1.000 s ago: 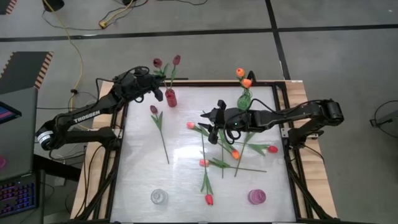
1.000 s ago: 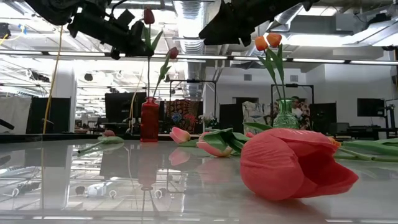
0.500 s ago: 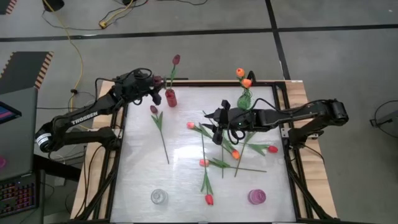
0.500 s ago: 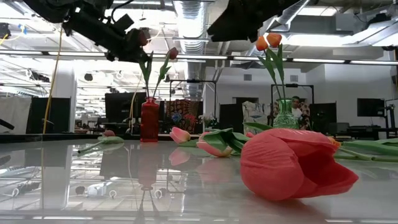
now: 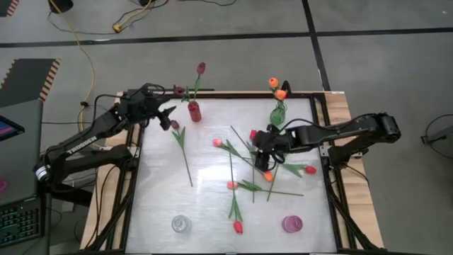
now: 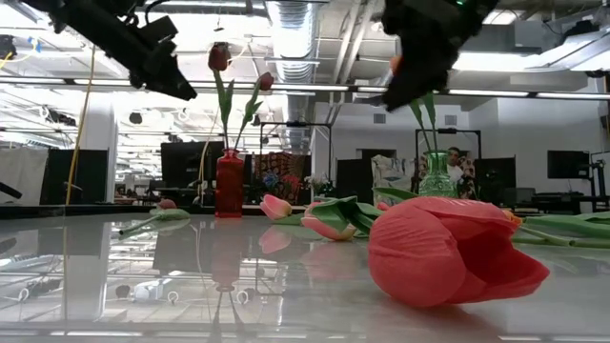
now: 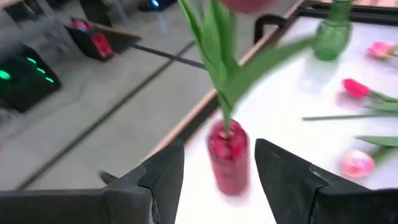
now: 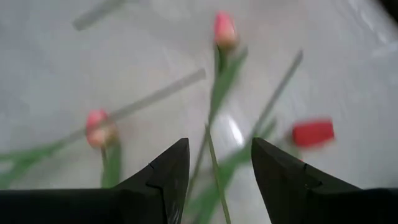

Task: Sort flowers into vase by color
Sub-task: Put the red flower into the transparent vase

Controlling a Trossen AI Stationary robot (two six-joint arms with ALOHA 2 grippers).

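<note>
A red vase (image 5: pixel 194 111) at the table's far left holds two maroon flowers (image 5: pixel 201 68) by their stems. A green vase (image 5: pixel 277 113) at the far edge holds two orange flowers (image 5: pixel 273 83). My left gripper (image 5: pixel 170 112) stands open just left of the red vase (image 7: pixel 228 152), touching nothing. Loose flowers lie flat on the table: a maroon one (image 5: pixel 175 125), pink ones (image 5: pixel 217 142), an orange one (image 5: pixel 267 176) and red ones (image 5: pixel 311 170). My right gripper (image 5: pixel 256 152) hovers open above this heap (image 8: pixel 225 29), fingers slanting down.
A clear vase (image 5: pixel 181 224) and a purple vase (image 5: pixel 292 224) stand near the table's front edge, with a red flower (image 5: pixel 238 227) lying between them. In the low view a large pink flower head (image 6: pixel 457 250) lies close to the camera. The table's left half is mostly bare.
My left gripper has opened and let go of a maroon flower, which has dropped down into the red vase and stands there; the gripper has then drawn back toward the table's left edge. My right gripper has shifted toward the table's right and tipped downward over the loose flowers.
</note>
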